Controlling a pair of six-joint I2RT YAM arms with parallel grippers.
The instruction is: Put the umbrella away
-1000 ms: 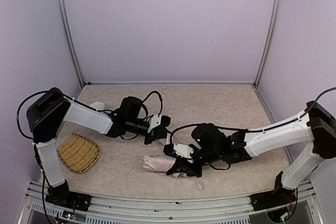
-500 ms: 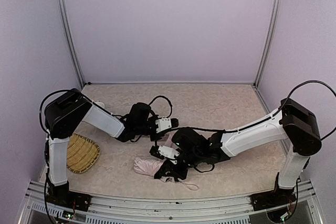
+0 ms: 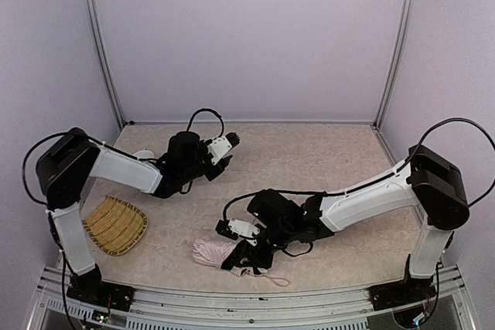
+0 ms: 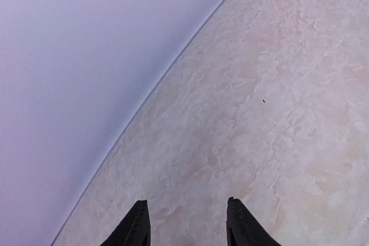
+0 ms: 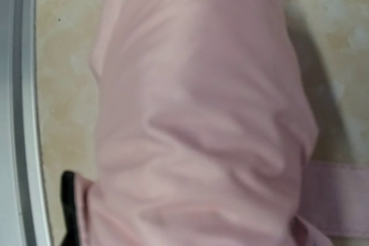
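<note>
The umbrella [image 3: 212,252] is folded into a pale pink bundle and lies on the table near the front edge, its thin strap [image 3: 272,276] trailing to the right. My right gripper [image 3: 241,254] is shut on its right end. In the right wrist view the pink fabric [image 5: 202,113] fills the frame, with only one black fingertip showing at the lower left; the gripper [image 5: 184,214] is mostly hidden by it. My left gripper [image 3: 227,143] is open and empty, raised at the back left, far from the umbrella. In the left wrist view it [image 4: 187,223] faces bare table and the wall.
A woven straw basket [image 3: 114,224] lies at the front left, left of the umbrella. A small white object [image 3: 143,155] sits behind the left arm. The metal front rail [image 5: 26,113] runs close beside the umbrella.
My right gripper has dragged the umbrella left and toward the front edge. My left gripper has pulled away from the umbrella, up and toward the back.
</note>
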